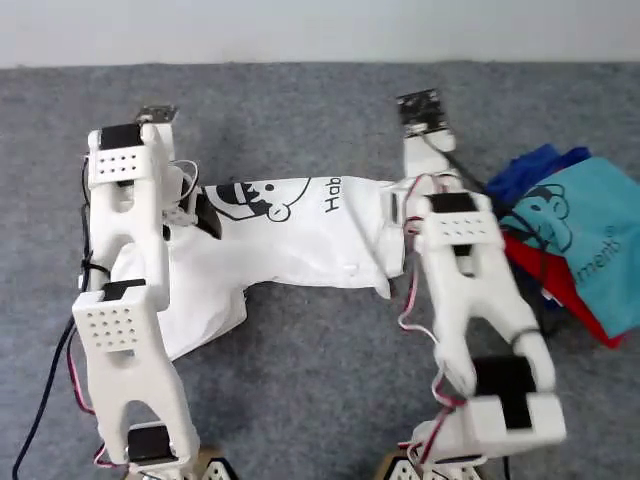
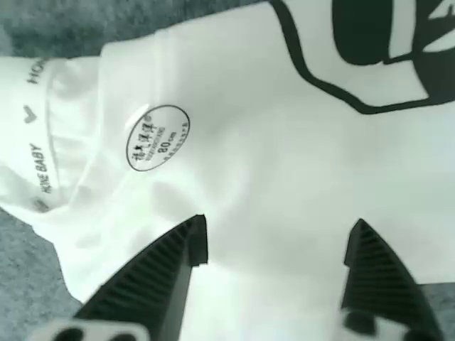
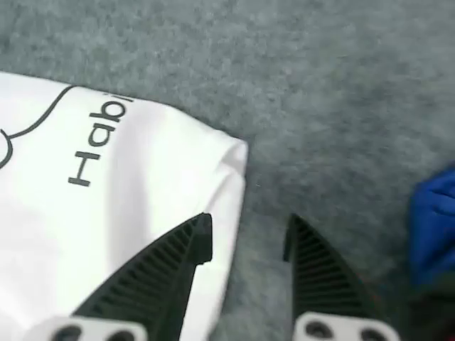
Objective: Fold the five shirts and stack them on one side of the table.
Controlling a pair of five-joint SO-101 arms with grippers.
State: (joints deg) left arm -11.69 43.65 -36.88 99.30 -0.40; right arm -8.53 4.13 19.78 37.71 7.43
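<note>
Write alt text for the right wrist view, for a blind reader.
The right hand, open, hangs astride the corner edge of a white shirt with black print, which lies on the grey table. Some blue cloth lies beyond, apart from the shirt.

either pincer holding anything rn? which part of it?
Nothing is held. The left pincer is open over the white shirt near its collar. The right pincer is open astride the shirt's edge, one finger over cloth and one over the grey table.

Gray fuzzy table. White shirt partly folded, lying from the left to the middle. Heap of blue and red shirts by the right edge.
</note>
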